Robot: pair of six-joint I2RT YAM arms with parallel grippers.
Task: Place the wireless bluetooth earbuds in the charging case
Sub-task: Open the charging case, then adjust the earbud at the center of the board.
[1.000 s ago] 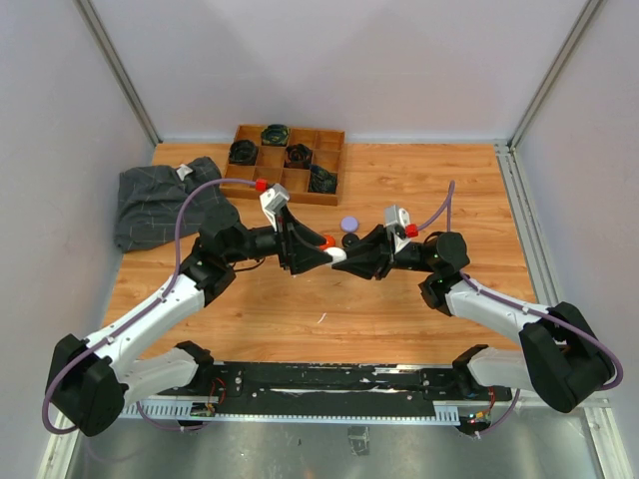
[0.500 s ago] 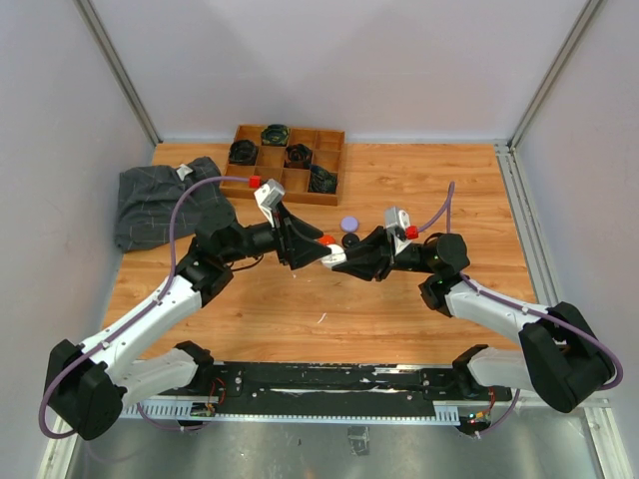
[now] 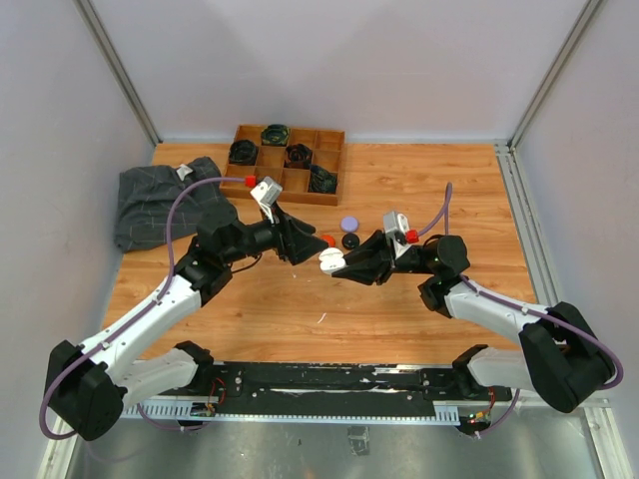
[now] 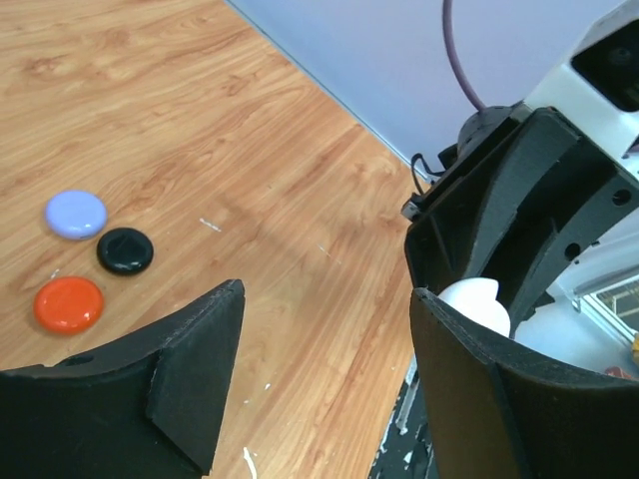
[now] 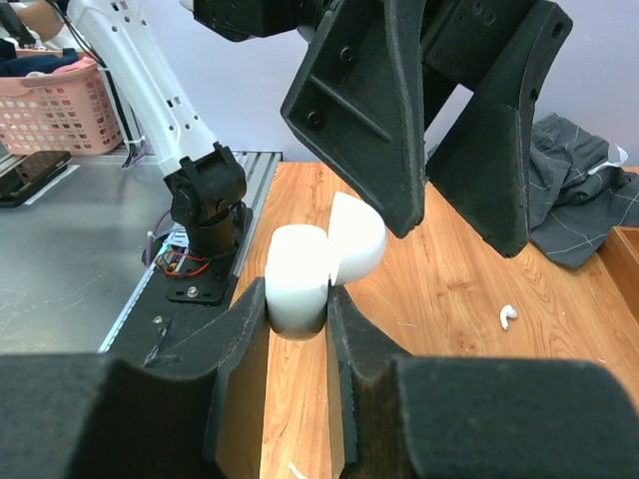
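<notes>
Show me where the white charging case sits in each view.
Top external: white charging case mid-table, in the right pincer.
Left wrist: case right of centre, partly hidden.
Right wrist: case at centre, lid open, clamped.
Shared landmark: the open left pincer, close beside the case in every view.
</notes>
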